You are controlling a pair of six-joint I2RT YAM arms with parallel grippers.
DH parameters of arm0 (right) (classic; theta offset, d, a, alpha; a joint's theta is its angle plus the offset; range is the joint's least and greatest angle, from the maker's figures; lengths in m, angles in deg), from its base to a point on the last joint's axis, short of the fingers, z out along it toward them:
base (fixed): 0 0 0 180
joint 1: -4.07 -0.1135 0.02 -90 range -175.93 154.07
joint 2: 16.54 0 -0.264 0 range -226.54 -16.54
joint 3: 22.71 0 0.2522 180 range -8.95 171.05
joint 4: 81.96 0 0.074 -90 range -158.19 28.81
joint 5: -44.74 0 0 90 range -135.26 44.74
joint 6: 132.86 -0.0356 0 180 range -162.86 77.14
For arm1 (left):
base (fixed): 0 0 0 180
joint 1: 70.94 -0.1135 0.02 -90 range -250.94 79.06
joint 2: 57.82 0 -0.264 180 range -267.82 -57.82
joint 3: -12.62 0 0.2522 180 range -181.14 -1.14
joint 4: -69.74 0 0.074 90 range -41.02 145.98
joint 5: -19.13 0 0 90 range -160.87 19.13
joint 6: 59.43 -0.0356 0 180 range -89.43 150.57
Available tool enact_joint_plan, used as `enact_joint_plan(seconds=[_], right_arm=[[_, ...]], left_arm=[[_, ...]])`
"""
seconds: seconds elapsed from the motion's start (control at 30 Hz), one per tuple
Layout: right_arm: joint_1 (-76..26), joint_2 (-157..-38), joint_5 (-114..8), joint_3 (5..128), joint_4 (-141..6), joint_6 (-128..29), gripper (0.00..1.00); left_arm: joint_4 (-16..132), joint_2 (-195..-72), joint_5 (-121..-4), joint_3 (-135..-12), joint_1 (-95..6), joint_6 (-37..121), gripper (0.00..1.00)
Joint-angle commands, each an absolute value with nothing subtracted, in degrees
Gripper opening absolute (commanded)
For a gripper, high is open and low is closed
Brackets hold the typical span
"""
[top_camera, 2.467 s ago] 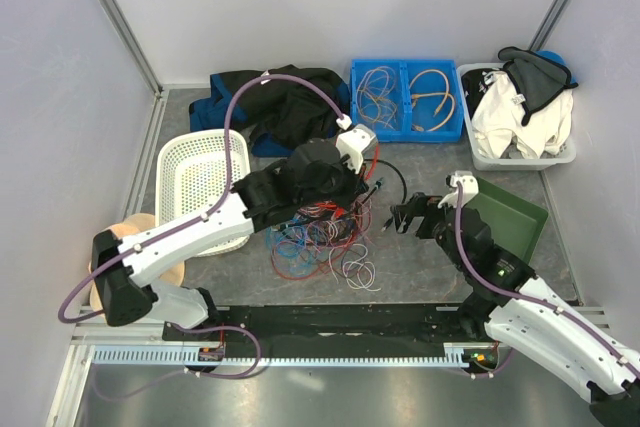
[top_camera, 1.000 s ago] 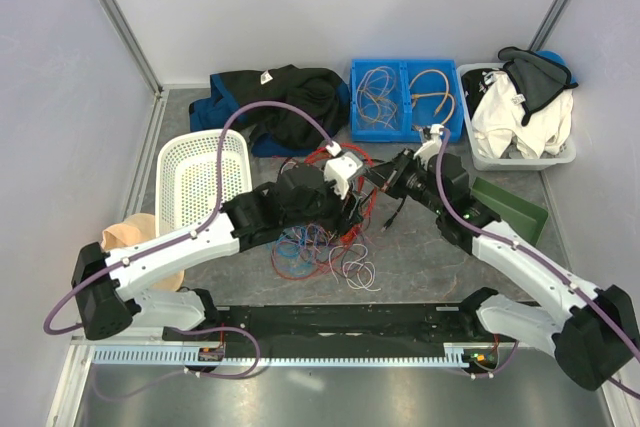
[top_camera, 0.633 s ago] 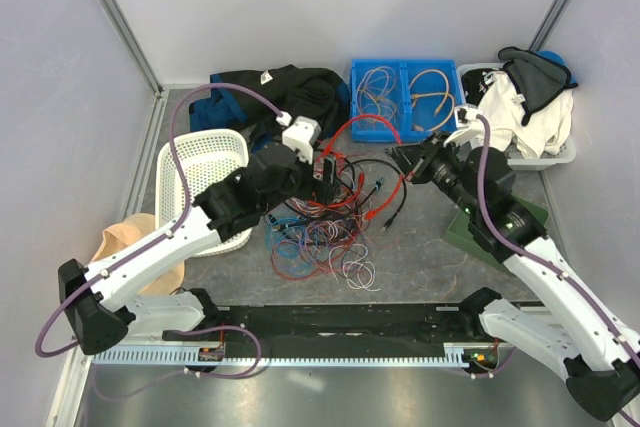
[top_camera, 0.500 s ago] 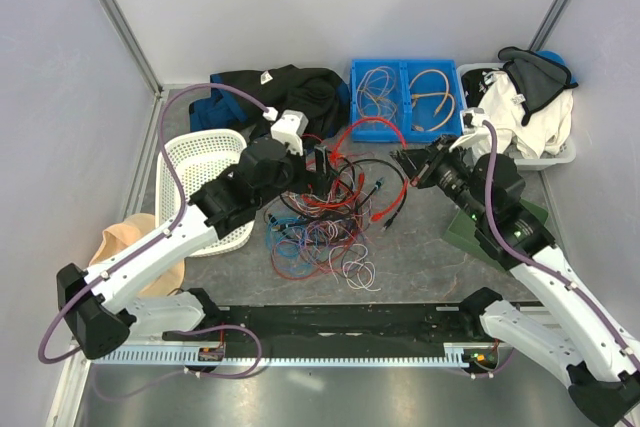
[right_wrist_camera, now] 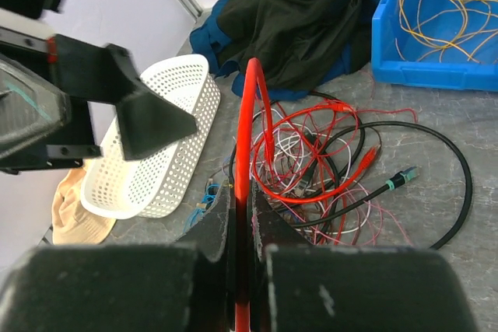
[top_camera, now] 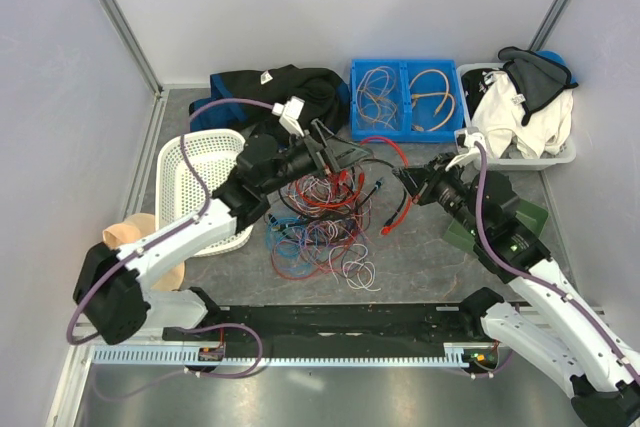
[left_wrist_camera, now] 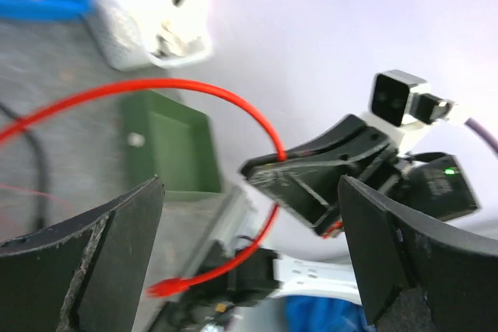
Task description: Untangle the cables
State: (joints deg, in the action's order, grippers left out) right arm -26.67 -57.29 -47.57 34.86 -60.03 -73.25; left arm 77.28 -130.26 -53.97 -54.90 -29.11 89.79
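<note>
Red, black, white and blue cables [top_camera: 318, 232] lie in one tangle near-centre on the tabletop [top_camera: 420, 257], most of it undisturbed.

Change: the left fingers [left_wrist_camera: 85, 262], which were closed above the pile a second ago, have opened. They now stand wide apart, empty, higher up, above the far edge of the tangle.

The right fingers [right_wrist_camera: 194, 285] have just closed on a single red cable [right_wrist_camera: 246, 138], a new grip. That arm has moved up and slightly farther back, in front of the green tray [top_camera: 520, 219].

The red cable arcs up from the pinch, over, and back down into the far part of the pile. Its free end hangs just below the right fingers, so one end looks out and the other is probably still caught among the thin strands.

Meaning for the task: a handoff or release, not a separation. One strand is partly drawn out to the right and nothing anchors the pile now, so a further pull may drag the whole tangle along. The left arm likely needs a new hold.

Far right, a blue bin [top_camera: 405, 63] already has some loose wires in it.
</note>
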Motion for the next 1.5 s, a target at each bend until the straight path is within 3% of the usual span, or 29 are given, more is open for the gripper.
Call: enact_joint_plan(seconds=[0.0,0.23,0.53,0.73,0.87,0.93,0.97,1.03,1.07,1.1,1.2,1.3,1.47], right_arm=[[-26.51,-56.88,-48.25,34.11,-64.59,-71.95,0.0],[-26.51,-55.56,-49.65,33.24,-65.03,-71.6,0.0],[-26.6,-53.89,-50.8,31.74,-64.07,-71.6,0.0],[-26.6,-53.27,-50.97,30.51,-63.54,-71.6,0.0],[-26.51,-53.62,-51.24,29.9,-63.54,-71.69,0.0],[-26.51,-53.63,-51.41,29.72,-63.54,-71.6,0.0],[-26.51,-53.71,-51.41,29.72,-63.62,-71.6,0.0],[-26.6,-53.54,-51.24,29.81,-63.19,-71.6,0.0],[-26.6,-53.63,-50.98,29.89,-62.92,-71.69,0.06],[-26.6,-53.54,-50.71,30.42,-61.79,-71.6,0.44],[-26.51,-53.1,-48.52,31.82,-58.81,-71.69,0.86],[-26.6,-51.0,-47.2,33.14,-56.51,-71.95,0.98],[-26.6,-44.06,-44.31,34.11,-54.84,-72.48,0.98]], left_arm=[[92.88,-136.56,-47.5,-55.46,-27.17,102.55,1.0],[99.72,-144.82,-46.09,-58.1,-26.46,105.45,0.96],[102.3,-149.75,-47.05,-62.92,-27.34,105.81,0.79],[102.74,-150.72,-46.97,-64.51,-28.05,105.28,0.57],[103.26,-151.33,-45.74,-65.22,-28.05,104.75,0.29],[103.18,-151.42,-44.95,-65.65,-28.05,104.31,0.2],[103.0,-151.34,-44.6,-65.66,-28.13,103.7,0.06],[100.55,-150.81,-43.89,-66.44,-28.31,102.65,0.02],[99.23,-150.55,-43.54,-66.71,-28.48,101.34,0.02],[97.74,-149.59,-42.93,-67.06,-28.75,100.37,0.02],[87.21,-147.56,-41.7,-69.34,-29.8,95.01,0.02],[77.96,-145.36,-37.24,-72.68,-30.94,89.64,0.02],[78.92,-142.29,-28.88,-73.92,-31.83,87.88,0.02]])
